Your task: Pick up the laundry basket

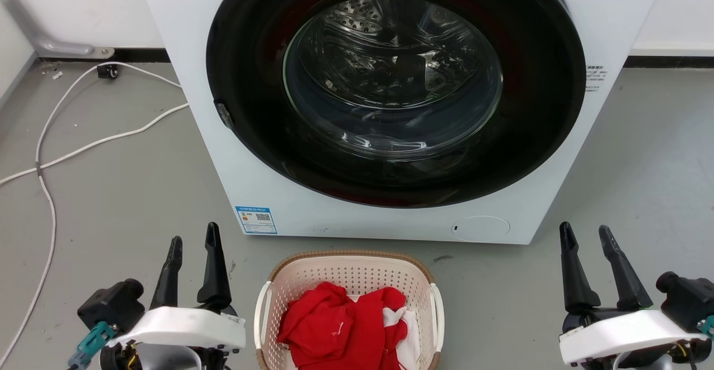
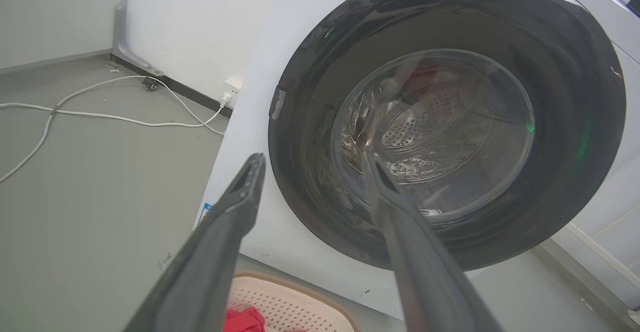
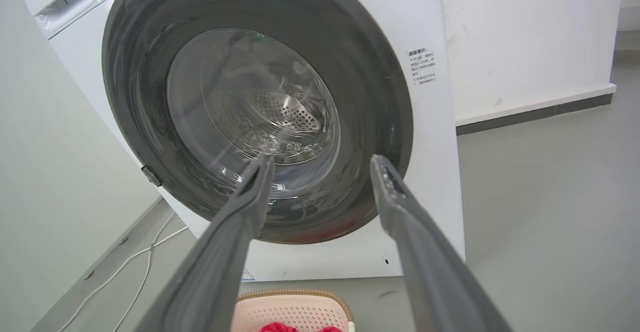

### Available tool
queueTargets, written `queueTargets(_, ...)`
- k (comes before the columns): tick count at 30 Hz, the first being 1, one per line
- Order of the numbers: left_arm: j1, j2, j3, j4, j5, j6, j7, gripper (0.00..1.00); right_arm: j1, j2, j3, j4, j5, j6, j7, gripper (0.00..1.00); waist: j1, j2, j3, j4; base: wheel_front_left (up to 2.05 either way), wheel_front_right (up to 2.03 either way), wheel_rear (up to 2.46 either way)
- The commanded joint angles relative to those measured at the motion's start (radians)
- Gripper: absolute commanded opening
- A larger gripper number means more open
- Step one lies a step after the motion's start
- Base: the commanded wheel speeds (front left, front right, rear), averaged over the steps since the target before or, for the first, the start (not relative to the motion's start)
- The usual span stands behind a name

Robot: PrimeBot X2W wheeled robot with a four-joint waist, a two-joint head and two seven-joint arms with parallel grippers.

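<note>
The laundry basket [image 1: 346,272] is a small cream perforated tub with a brown woven-look rim and white side handles. It stands on the grey floor at the bottom centre of the head view, holding red and white cloth [image 1: 340,325]. My left gripper [image 1: 194,241] is open to the basket's left, apart from it. To its right, my right gripper [image 1: 587,231] is open too, also apart. Both point at the washing machine. The basket's far rim [image 2: 295,284] peeks between the left fingers, and its rim [image 3: 295,294] shows low in the right wrist view.
A white front-loading washing machine [image 1: 357,214] with a shut dark round glass door [image 1: 393,80] stands right behind the basket. White cables [image 1: 83,147] trail over the floor at the left. A white wall with dark skirting runs behind.
</note>
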Motion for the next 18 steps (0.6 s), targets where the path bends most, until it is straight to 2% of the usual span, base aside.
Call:
queueTargets(1, 0.002, 0.003, -0.004, -0.012, 0.038, 0.001, -0.012, 1.00, 0.008, -0.001, 0.002, -0.018, -0.038, 0.000, -0.012, 1.00, 0.0000, 0.0000, 0.000, 0.000, 0.00, 0.00, 0.00)
queueTargets(18, 0.018, 0.003, -0.014, -0.021, 0.195, 0.013, -0.050, 1.00, 0.031, 0.000, 0.009, -0.037, -0.201, 0.000, -0.050, 1.00, 0.0000, 0.0000, 0.001, 0.002, 0.00, 0.00, 0.00)
